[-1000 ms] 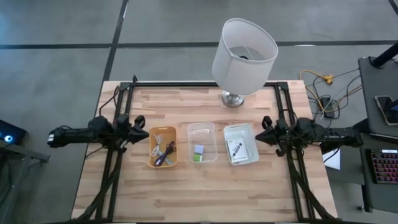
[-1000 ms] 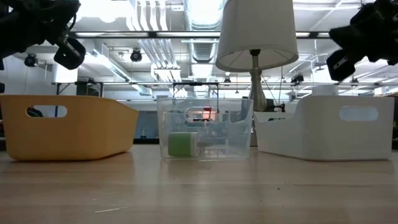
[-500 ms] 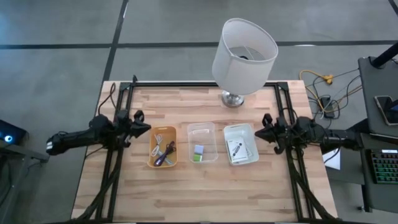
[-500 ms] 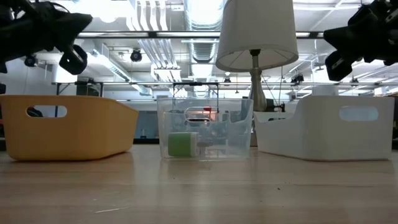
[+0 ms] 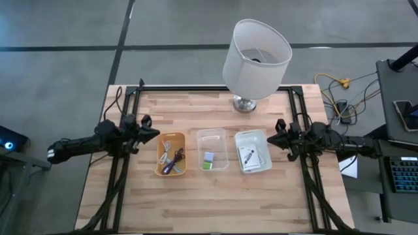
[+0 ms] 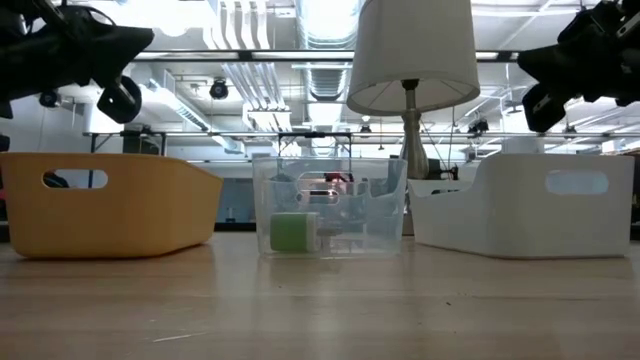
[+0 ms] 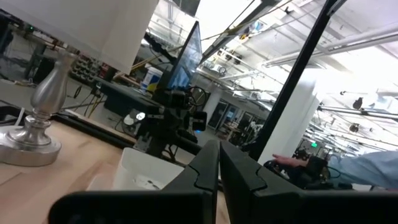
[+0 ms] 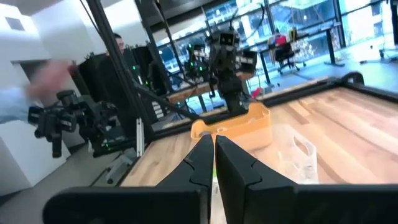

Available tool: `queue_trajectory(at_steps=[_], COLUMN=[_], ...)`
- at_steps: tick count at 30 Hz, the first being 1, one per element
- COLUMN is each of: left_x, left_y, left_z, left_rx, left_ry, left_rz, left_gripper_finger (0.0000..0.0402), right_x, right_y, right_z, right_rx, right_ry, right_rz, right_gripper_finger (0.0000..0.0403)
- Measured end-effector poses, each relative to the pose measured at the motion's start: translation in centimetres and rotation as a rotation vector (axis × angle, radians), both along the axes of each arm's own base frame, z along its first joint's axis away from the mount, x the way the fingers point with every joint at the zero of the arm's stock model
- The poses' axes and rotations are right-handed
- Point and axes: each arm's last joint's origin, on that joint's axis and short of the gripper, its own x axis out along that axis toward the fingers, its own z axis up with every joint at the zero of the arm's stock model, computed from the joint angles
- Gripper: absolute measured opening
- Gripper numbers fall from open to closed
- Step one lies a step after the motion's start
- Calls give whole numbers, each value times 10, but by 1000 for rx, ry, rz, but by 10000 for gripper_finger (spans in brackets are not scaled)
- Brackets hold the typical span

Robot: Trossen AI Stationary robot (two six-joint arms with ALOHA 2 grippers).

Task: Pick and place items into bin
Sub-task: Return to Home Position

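1. Left hand (image 5: 154, 132): raised over the left edge of the table (image 5: 196, 202), just beside the orange bin (image 5: 159, 156) and apart from it; fingers pressed together, holding nothing.
2. Right hand (image 5: 272, 140): raised over the right edge, just beside the white bin (image 5: 268, 154); fingers likewise together, holding nothing.
3. Three bins in a row across mid-table: orange, clear bin (image 5: 213, 139), white (left to right in the high view).
4. In the orange bin: thin pale and dark cables (image 5: 168, 147) with the purple-handled tool (image 5: 171, 168).
5. In the clear bin: green block (image 5: 206, 166) and lilac block (image 5: 208, 156), touching, at the end farther from the lamp (image 5: 256, 59).
6. In the white bin: white cards (image 5: 250, 156) printed with a black gadget, lying flat.
7. Lamp upright at the table's far edge, behind the bins, outside all three.
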Motion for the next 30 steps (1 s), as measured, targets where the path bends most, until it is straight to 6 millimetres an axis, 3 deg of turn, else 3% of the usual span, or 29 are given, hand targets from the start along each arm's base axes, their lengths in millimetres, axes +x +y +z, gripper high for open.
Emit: queue_trajectory(at_steps=[17,23,30], left_x=[2,2,2], left_y=[0,0,0], left_z=[-2,-2,-2], left_rx=[-4,-4,-4], left_ry=[22,24,24], left_rz=[0,0,0], left_gripper_finger=[0,0,0], right_x=[-1,0,-1], right_y=[19,16,19], right_z=[-4,-3,-4], right_rx=[-26,-312,-580], right_ry=[29,-10,-38], right_rz=[193,-5,-10], right_gripper_finger=[9,9,9])
